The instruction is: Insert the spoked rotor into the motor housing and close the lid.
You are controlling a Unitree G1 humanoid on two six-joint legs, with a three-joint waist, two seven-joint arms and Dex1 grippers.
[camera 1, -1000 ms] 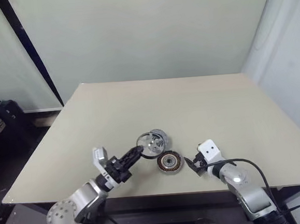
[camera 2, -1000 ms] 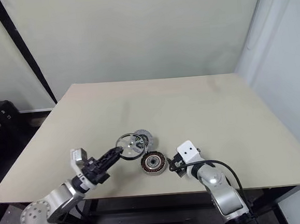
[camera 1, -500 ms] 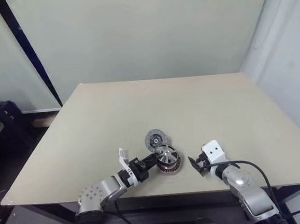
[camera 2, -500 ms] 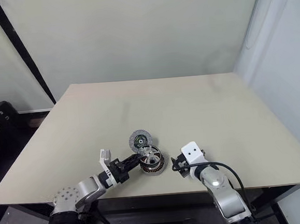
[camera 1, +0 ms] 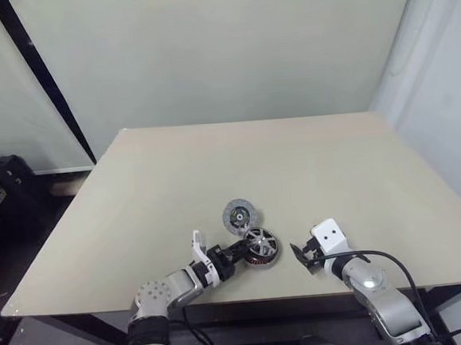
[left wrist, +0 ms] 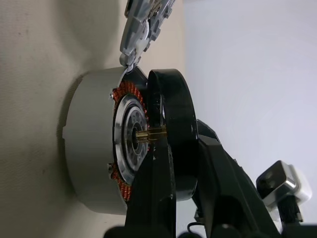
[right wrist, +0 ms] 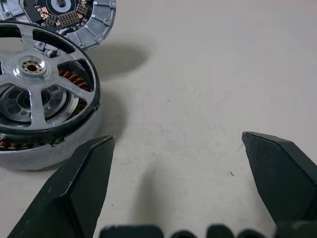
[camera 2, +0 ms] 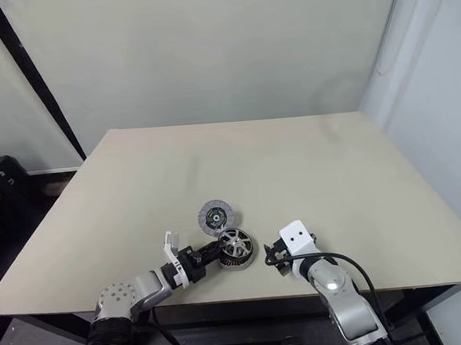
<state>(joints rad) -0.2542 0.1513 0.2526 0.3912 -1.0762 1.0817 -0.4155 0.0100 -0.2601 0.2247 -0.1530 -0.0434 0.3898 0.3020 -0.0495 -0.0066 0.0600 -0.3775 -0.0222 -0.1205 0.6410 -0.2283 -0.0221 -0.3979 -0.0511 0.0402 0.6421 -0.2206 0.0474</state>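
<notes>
You have the table point(camera 1: 310, 166) spread beige under both arms, bare apart from the three motor parts near its front edge.

Your left gripper point(camera 1: 238, 252) reaches in low from the front-left, and its two black fingers are clamped on the rim of the spoked rotor point(camera 1: 259, 240). In the left wrist view the rotor point(left wrist: 171, 129) stands tilted against the open face of the motor housing point(left wrist: 91, 148): its dark rim meets the housing on one side and gapes on the other, so it is not seated flat. A small brass shaft shows between the two at the centre, and the copper windings are visible in the gap.

The motor housing point(camera 1: 257, 254) sits directly ahead of your left fingertips, under the rotor, resting on the table.

Your right gripper point(camera 1: 298, 255) waits just beside the housing on its right, not touching it, with its fingers spread wide apart and nothing between them. In the right wrist view the housing point(right wrist: 49, 148) lies off to one side of that gap, with the silver spokes and hub of the rotor point(right wrist: 34, 94) on top of it and bare table between the two black fingers point(right wrist: 74, 193).

The lid point(camera 1: 240, 216) stands open, tilted up off the table just beyond the housing, further out than both grippers, very near the housing's far edge and held by neither.
</notes>
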